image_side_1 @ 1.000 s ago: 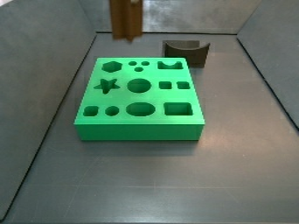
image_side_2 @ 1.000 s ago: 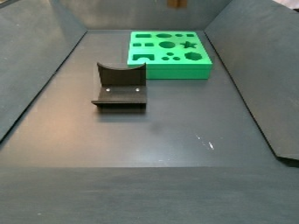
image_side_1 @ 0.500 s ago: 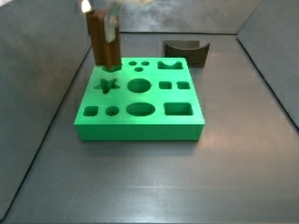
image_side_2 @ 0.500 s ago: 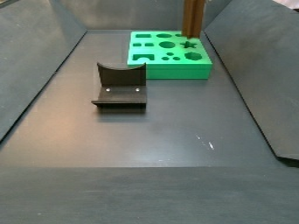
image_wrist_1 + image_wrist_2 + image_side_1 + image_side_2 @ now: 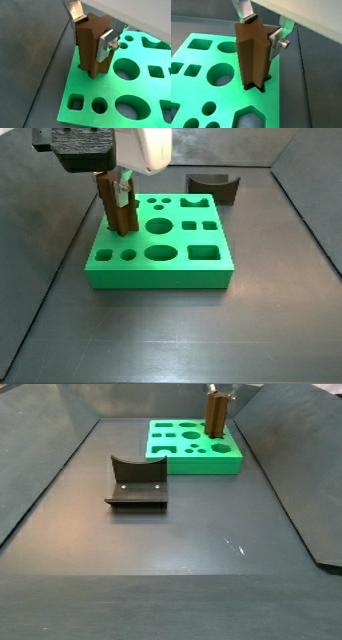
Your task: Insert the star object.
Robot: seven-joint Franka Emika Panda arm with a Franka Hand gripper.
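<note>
One brown star peg (image 5: 252,55) stands straight up with its bottom tip just above the star hole of the green block (image 5: 211,107). In both wrist views the ridged sides of the peg (image 5: 90,47) end just above the dark hole, and all of the peg is above the block (image 5: 127,107). The gripper (image 5: 261,22) has the peg squeezed near its top, one silver finger (image 5: 244,10) on one side and the other finger on the other side, so the jaws are closed only as far as the peg lets them.

In a side view the peg (image 5: 118,210) is at the left side of the block (image 5: 160,273), next to a big round hole, and the gripper (image 5: 120,178) hangs right over it under the dark wrist part. In a side view from another spot the peg (image 5: 214,416) stands over the far right part of the block (image 5: 194,459), with the gripper (image 5: 214,394) at its top end.

The block has many other holes: round ones, square ones, an oval and a six-sided one. It lies flat on the grey floor (image 5: 174,338).

A squat dark block with a curved notch (image 5: 136,482) sits on the floor close to the green block. In a side view it (image 5: 211,186) is just behind the green block's far right corner
</note>
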